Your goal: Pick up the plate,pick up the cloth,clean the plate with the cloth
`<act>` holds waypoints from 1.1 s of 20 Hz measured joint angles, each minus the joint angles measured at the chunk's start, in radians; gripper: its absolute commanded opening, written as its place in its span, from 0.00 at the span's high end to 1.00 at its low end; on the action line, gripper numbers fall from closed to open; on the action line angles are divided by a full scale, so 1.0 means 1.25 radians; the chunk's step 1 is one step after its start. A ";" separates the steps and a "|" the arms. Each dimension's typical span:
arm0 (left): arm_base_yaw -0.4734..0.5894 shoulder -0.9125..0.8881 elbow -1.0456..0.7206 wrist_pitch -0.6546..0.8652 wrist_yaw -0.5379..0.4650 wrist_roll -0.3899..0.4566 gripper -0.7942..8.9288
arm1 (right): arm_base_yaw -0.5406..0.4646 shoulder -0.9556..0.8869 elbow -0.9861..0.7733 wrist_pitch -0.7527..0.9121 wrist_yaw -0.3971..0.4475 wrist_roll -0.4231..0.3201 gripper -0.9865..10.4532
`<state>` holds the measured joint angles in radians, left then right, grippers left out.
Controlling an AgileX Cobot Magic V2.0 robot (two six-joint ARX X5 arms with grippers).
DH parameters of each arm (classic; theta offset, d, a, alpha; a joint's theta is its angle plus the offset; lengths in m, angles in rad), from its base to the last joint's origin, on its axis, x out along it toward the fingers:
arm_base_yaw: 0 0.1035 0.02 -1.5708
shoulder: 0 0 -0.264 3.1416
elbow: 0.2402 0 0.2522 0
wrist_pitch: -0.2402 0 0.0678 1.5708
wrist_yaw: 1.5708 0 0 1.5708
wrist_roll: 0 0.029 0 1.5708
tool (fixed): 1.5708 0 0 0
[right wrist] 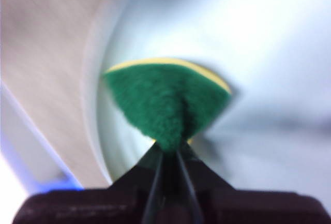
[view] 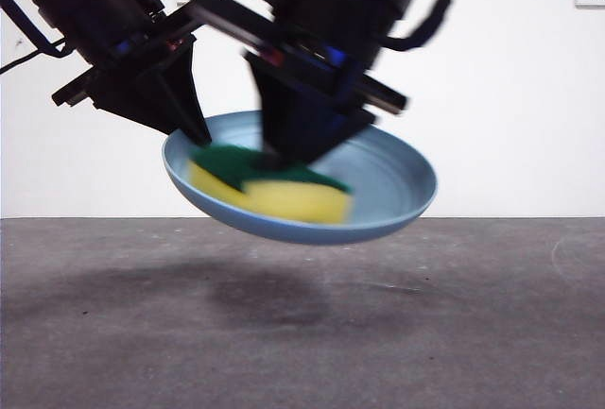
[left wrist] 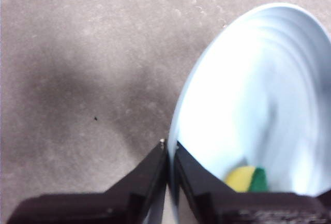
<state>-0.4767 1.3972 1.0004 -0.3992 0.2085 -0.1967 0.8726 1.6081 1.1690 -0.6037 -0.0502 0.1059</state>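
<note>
Blue plate (view: 397, 178) rim pinched in left fingers (left wrist: 189, 169); right fingers (right wrist: 194, 195) clamp cloth (right wrist: 165, 100) inside plate.

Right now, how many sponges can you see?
1. The yellow and green sponge is inside the blue plate, which the left tool holds above the table. The right tool pinches it there. None other shows.

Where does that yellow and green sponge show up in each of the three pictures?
Front view: the sponge lies inside the lifted plate, under the right gripper.
Left wrist view: only a corner shows, low on the plate, near the left gripper.
Right wrist view: centre, green side up, pinched by the fingers.
Shared landmark: the light-blue plate.
</note>
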 measured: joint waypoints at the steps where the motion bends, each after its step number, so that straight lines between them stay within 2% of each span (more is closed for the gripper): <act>1: 0.008 0.000 0.000 0.000 -0.001 0.000 0.93 | -0.009 0.000 0.000 -0.045 0.049 -0.008 0.93; 3: 0.019 0.000 0.000 -0.006 0.010 0.000 0.93 | -0.034 0.000 0.000 -0.100 0.146 -0.016 0.93; 5: 0.022 0.000 0.000 -0.018 0.038 -0.002 0.93 | -0.071 -0.004 0.000 -0.090 0.238 -0.020 0.93; 7: 0.022 0.000 0.000 -0.034 0.063 -0.007 0.93 | -0.097 -0.016 0.000 -0.043 0.265 -0.020 0.93; 11: 0.015 0.000 0.000 -0.038 0.081 -0.024 0.93 | -0.121 -0.029 0.000 0.078 0.262 -0.022 0.93; 13: 0.008 0.000 0.000 -0.038 0.085 -0.032 0.93 | -0.122 -0.029 0.000 0.122 0.231 -0.022 0.93; 16: -0.002 0.000 0.000 -0.029 0.084 -0.036 0.93 | -0.124 -0.029 0.000 0.178 0.138 -0.017 0.93; 22: -0.008 0.002 0.000 0.041 0.072 -0.056 0.93 | -0.110 -0.028 0.000 0.212 -0.027 0.042 0.93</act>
<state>-0.4870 1.3991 1.0004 -0.3485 0.2981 -0.2668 0.7345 1.5726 1.1694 -0.3382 -0.0837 0.1577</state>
